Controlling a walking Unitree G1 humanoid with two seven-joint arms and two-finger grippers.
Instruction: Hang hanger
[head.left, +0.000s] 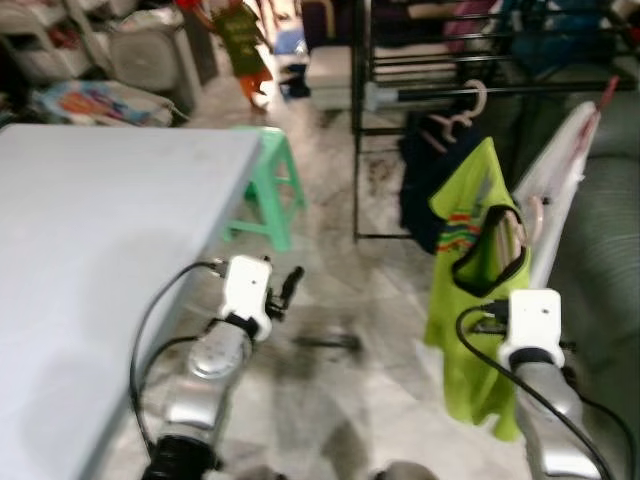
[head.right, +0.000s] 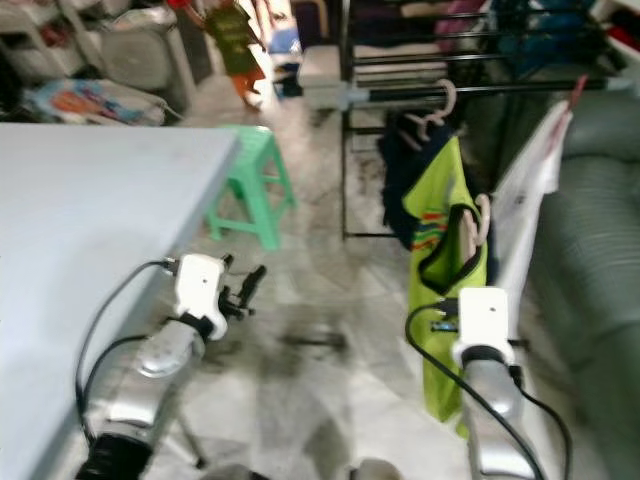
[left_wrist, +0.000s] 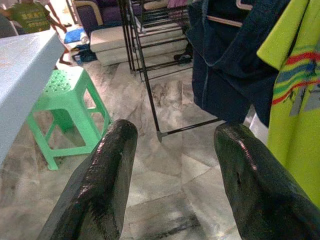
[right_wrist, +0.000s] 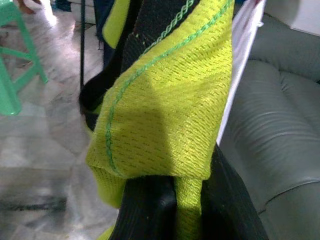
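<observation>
A lime green shirt (head.left: 478, 270) with a black collar hangs from my right gripper (right_wrist: 187, 200), which is shut with the fabric pinched between its fingers. A pinkish hanger hook (head.left: 535, 212) pokes out by the collar. Just beyond stands a black drying rack (head.left: 357, 150). Its bar (head.left: 440, 92) carries a pink hanger (head.left: 464, 112) with a navy garment (head.left: 425, 185). My left gripper (left_wrist: 175, 165) is open and holds nothing, high over the tiled floor beside the table.
A light blue table (head.left: 90, 250) lies on my left, with a green plastic stool (head.left: 272, 190) at its far corner. A grey sofa (head.left: 600, 250) and a white cloth (head.left: 560, 175) bound the right. A person (head.left: 240, 40) stands far back.
</observation>
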